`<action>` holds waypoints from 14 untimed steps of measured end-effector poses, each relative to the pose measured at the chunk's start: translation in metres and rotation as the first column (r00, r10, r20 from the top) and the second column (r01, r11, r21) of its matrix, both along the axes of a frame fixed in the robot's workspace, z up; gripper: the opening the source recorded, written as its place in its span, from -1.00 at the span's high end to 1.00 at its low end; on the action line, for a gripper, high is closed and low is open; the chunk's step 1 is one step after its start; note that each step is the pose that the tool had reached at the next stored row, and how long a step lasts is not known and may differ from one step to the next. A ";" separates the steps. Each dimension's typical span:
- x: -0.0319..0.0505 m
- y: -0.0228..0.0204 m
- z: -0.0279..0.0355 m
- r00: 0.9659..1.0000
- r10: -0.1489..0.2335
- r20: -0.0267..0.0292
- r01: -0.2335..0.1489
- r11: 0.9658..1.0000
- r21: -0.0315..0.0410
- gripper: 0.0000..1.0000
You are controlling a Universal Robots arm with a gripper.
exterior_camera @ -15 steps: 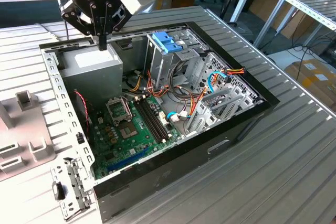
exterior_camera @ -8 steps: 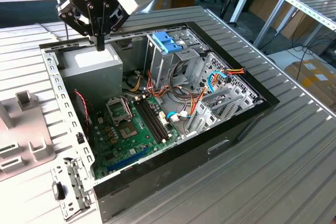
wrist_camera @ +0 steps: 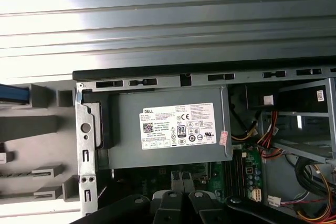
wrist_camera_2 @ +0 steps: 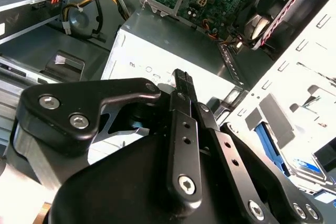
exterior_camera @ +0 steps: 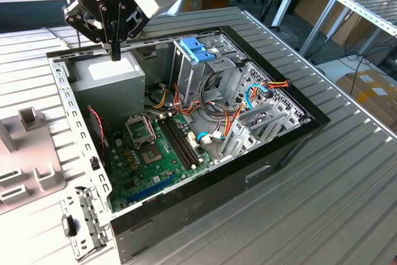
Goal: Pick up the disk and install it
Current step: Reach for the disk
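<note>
Closed on nothing, the tool (exterior_camera: 115, 53) is held tips-down just above the grey power supply (exterior_camera: 108, 77) in a corner of the open computer case (exterior_camera: 205, 193); no contact with the supply can be made out. Well apart from the tool, toward the exterior view's left and outside the case's rear panel, a grey holder (exterior_camera: 28, 153) is set out. In the second wrist view, what is taken to be the disk (wrist_camera_2: 307, 167) is shown on that same outer side, past the bright panel, and is marked by a blue band over a pale label. It is neither gripped nor inside the case.

Directly beneath the tool lies the supply's white sticker (wrist_camera: 184, 128). Further from the tool, toward the exterior view's right, the light-blue latch (exterior_camera: 198, 49) atop the drive cage (exterior_camera: 185, 79) is met first, with the ribbed desk (exterior_camera: 347, 172) beyond.

The step in hand is judged to be the approach before pick-up, since nothing is grasped and nothing is installed. A grasp is judged to call for the jaws to be parted, and for the tool to be taken off the supply and squared over the disk's flat body, clear of the panel edge.
</note>
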State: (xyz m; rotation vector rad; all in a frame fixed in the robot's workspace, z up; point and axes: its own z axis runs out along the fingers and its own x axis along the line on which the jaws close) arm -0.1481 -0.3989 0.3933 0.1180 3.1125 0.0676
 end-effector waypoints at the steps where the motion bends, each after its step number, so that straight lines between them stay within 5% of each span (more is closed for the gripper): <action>1: -0.0005 0.0000 0.0000 1.000 0.000 0.000 0.000 1.000 0.000 0.79; 14: -0.0116 0.0000 0.0000 1.000 0.000 0.000 0.000 1.000 0.000 0.79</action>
